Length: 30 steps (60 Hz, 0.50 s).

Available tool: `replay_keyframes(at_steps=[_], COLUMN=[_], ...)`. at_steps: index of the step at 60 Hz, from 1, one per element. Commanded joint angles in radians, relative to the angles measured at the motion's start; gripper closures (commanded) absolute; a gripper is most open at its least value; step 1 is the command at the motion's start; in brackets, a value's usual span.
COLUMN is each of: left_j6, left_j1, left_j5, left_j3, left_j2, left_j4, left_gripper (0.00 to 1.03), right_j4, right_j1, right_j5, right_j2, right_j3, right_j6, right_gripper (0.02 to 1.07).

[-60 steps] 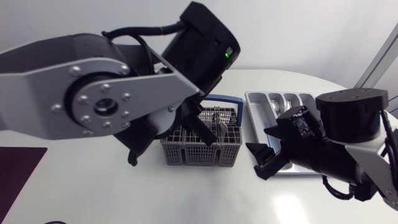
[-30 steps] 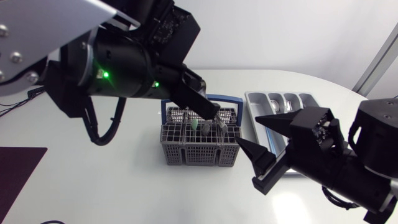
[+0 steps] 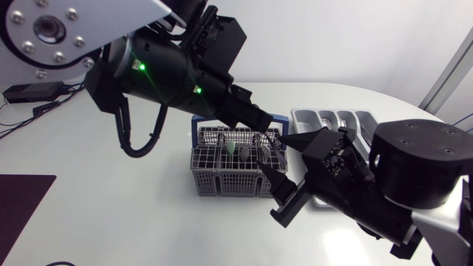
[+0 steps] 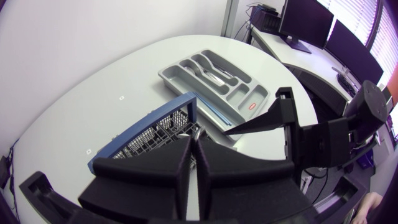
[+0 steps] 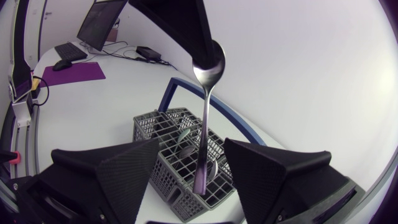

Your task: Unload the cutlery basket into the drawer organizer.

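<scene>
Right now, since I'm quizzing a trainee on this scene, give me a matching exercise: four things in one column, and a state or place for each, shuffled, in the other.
1 spoon
2 cutlery basket
3 drawer organizer
4 right gripper

A open, fingers apart, the spoon's handle between them
B grey tray beside the basket
C hanging bowl-up from the left gripper
D grey mesh, blue handle

Pairs: 1-C, 2-D, 3-B, 4-A

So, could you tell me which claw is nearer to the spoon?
Left. The left claw pinches the spoon by its bowl, handle hanging down; the right claw is open, its fingers flanking the handle without touching it.
</scene>
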Motion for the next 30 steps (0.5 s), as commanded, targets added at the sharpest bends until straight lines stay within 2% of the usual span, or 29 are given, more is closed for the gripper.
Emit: replay_keyframes(at_steps=[1,30], left_j6=[-0.027,-0.027], left_j1=[-0.003,0.0], left_j5=[0.014,0.016], left_j3=[0.032,0.014], left_j2=[0.02,0.025], left_j4=[-0.003,-0.003], left_gripper=[1.0,1.0], right_j4=[0.032,0.023], right_j1=[0.007,0.004], right_j5=[0.018,0.03], right_j2=[0.036,0.102], right_j3=[0.045,0.106], right_j6=[-0.018,-0.019], right_gripper=[0.42,0.79])
